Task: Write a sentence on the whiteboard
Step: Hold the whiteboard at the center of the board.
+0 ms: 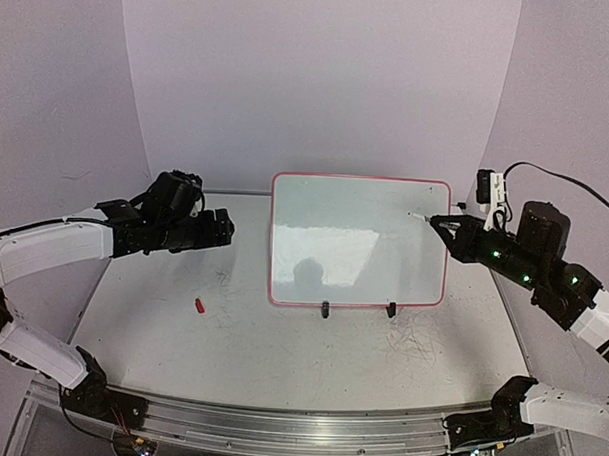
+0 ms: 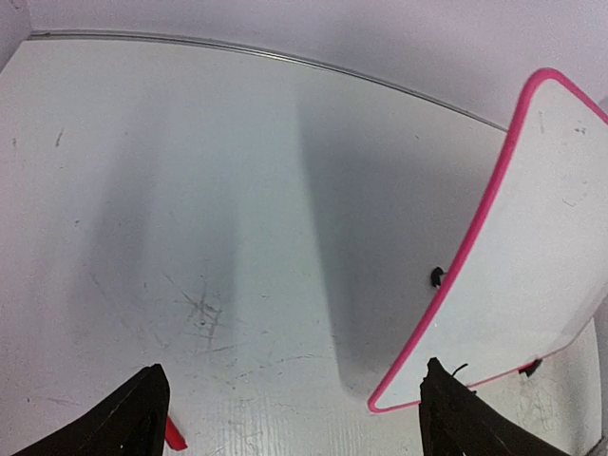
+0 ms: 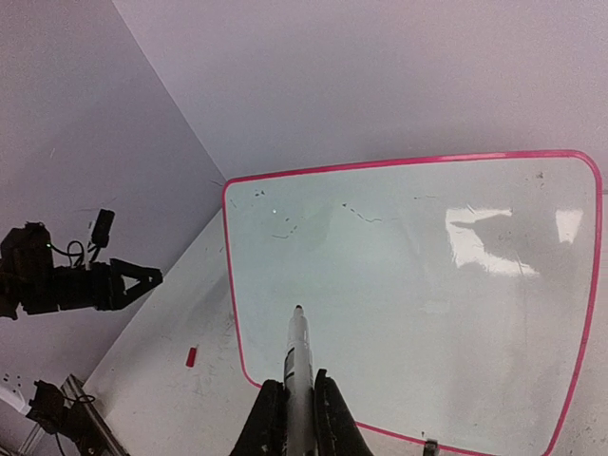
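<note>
While the left tool (image 1: pixel 227 228) gapes empty beside the whiteboard (image 1: pixel 344 229), the right tool (image 3: pixel 298 388) pinches a marker (image 3: pixel 297 347).

**A:** quick q, where's each cam actually sitting?

**B:** Top one's fixed high at the near edge of the desk (image 1: pixel 261 337), looking down and forward. It's far enough back to get the whole whiteboard (image 1: pixel 359 240) mid-frame. The left wrist cam sits right behind the left pincer (image 2: pixel 294 380), close over the desk, with the whiteboard's edge at right. The right wrist cam looks along the marker (image 3: pixel 297 342) in the right pincer (image 3: pixel 299 394), straight at the whiteboard's face.

**A:** any overlap?

**B:** All three catch the whiteboard. The right wrist view also sees the left pincer across the desk.
</note>
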`<state>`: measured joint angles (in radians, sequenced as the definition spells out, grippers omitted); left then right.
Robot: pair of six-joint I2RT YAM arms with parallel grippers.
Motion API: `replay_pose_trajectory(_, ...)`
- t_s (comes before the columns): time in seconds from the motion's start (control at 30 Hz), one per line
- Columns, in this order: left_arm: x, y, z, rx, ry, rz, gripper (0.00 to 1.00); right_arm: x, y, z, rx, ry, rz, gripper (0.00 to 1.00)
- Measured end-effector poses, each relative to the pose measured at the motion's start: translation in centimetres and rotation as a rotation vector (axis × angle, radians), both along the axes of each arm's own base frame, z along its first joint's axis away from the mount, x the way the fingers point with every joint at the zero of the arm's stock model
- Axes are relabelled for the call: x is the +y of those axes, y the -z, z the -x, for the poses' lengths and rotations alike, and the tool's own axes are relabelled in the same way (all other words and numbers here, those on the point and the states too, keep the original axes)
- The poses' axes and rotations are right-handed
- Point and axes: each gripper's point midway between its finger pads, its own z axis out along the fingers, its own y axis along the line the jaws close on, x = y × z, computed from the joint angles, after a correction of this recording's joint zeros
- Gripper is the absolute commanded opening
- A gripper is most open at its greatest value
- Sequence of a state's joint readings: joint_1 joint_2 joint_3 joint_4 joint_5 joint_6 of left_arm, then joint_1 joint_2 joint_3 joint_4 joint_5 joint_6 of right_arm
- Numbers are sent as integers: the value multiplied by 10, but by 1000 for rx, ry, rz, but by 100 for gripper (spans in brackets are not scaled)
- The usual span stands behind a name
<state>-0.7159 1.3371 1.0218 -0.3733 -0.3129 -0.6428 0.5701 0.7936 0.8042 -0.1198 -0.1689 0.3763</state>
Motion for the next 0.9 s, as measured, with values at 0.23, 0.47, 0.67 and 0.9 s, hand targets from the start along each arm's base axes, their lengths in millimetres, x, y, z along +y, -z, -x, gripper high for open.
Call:
replay_pose_trajectory(0.23, -5, -26, -23, -27, 182, 141, 92, -2, 19, -14, 47, 50, 42, 0)
replay_pose_trajectory(0.47, -14, -46, -79, -62, 345, 233, 87, 20, 48, -39, 126, 47, 58, 0)
replay_pose_trajectory(0.67, -45, -21, -102, -27, 478, 223, 86, 85, 48, -51, 124, -14, 111, 0)
replay_pose_trajectory(0.9, -58, -9, -109, -12, 545, 225, 85, 153, 43, -59, 86, -105, 164, 0)
